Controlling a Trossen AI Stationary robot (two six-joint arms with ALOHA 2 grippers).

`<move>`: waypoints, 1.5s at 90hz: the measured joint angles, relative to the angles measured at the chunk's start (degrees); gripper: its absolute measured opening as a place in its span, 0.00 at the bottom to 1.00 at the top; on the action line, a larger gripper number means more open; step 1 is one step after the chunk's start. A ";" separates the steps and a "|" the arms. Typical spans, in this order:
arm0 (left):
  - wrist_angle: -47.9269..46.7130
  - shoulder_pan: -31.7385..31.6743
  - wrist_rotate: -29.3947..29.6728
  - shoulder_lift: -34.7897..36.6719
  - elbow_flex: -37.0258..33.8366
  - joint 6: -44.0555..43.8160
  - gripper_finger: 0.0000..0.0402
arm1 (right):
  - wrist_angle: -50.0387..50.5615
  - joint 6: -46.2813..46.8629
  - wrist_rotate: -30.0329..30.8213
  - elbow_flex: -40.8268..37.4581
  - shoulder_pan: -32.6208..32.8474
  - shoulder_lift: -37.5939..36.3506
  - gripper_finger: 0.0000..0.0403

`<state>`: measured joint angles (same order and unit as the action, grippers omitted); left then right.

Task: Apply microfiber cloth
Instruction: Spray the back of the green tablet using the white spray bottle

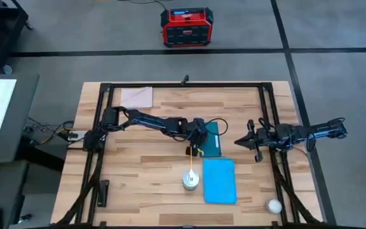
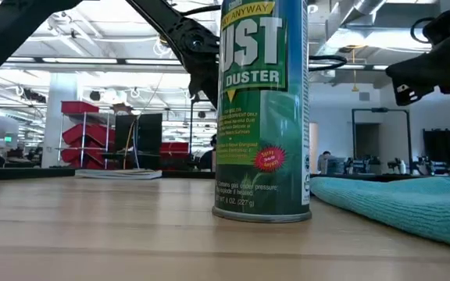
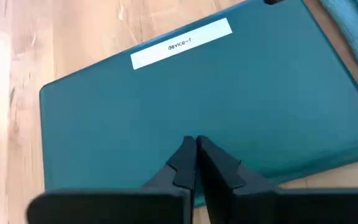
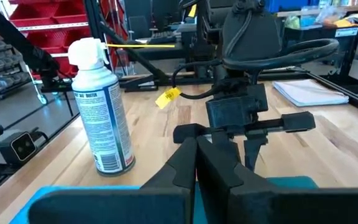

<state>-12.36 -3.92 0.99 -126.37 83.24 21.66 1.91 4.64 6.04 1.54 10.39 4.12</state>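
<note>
On the wooden table [image 1: 138,184], both hands are closed: left hand [image 1: 199,147] over the device [image 3: 229,118], right hand [image 1: 241,142] beside it.

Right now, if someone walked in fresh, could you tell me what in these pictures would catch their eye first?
Probably the duster spray can, standing upright near the table's front edge and filling the low view. Beside it lies the sky-blue microfiber cloth, flat and untouched. Behind the cloth, the left gripper, fingers shut, hovers over the dark teal device, while the right gripper waits at the right side.
</note>
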 joint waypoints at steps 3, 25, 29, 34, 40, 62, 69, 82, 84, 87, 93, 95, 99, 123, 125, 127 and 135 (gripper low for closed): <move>-0.09 0.00 0.05 0.00 0.00 -0.03 0.00 | 0.04 0.00 -0.15 0.00 0.06 0.00 0.00; -0.11 0.21 0.84 0.00 -0.02 0.09 0.00 | 2.24 -0.13 -1.77 0.71 0.87 0.00 0.00; -0.11 0.29 0.83 0.10 -0.02 0.12 0.00 | 3.39 -0.16 -1.75 1.15 1.11 0.00 0.00; -0.11 0.35 0.85 0.28 -0.04 0.12 0.00 | 4.39 -0.18 -1.67 1.64 1.45 0.00 0.00; -0.11 0.35 0.85 0.28 -0.06 0.12 0.00 | 4.85 -0.46 -1.64 1.95 1.86 0.00 0.00; -0.94 0.37 0.87 1.56 -0.64 0.14 0.00 | 5.59 -1.62 -1.38 2.20 2.71 -0.02 0.00; -0.50 0.30 0.88 3.27 -2.62 -0.01 0.00 | 5.79 -1.44 -1.38 2.25 2.71 -0.02 0.00; 0.96 -0.16 0.85 8.36 -8.24 -1.53 0.00 | 5.72 -1.49 -1.29 2.25 2.71 -0.04 0.00; 1.46 -0.19 0.87 9.12 -9.27 -1.77 0.00 | 5.70 -1.51 -1.13 2.25 2.71 -0.04 0.00; 2.63 -0.20 0.89 10.50 -10.88 -2.13 0.00 | 5.67 -1.53 -0.85 2.26 2.67 -0.04 0.00; 3.46 -0.22 1.03 13.03 -13.76 -2.97 0.00 | 5.60 -1.62 0.22 2.27 2.64 -0.07 0.00; 4.21 -0.22 1.04 13.88 -14.56 -3.34 0.00 | 5.59 -1.66 0.50 2.27 2.64 -0.06 0.00; 5.39 -0.20 1.03 15.66 -16.01 -3.92 0.00 | 5.48 -1.66 0.79 2.27 2.64 -0.04 0.00; 6.52 -0.15 0.92 21.96 -18.58 -7.45 0.00 | 5.18 -1.60 3.59 2.29 2.64 -0.04 0.00; 6.58 -0.15 0.61 22.27 -18.56 -7.53 0.00 | 5.16 -1.27 3.92 2.29 2.64 -0.01 0.00; 6.64 -0.15 0.19 22.50 -18.50 -7.72 0.00 | 5.08 -0.63 4.51 2.29 2.64 0.00 0.00; 6.46 -0.13 -3.34 22.77 -18.47 -8.56 0.00 | 4.90 0.27 8.32 2.32 2.60 -0.01 0.01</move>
<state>-5.90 -4.06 -2.34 -103.59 64.77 13.11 6.81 4.92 14.36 3.86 12.99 4.11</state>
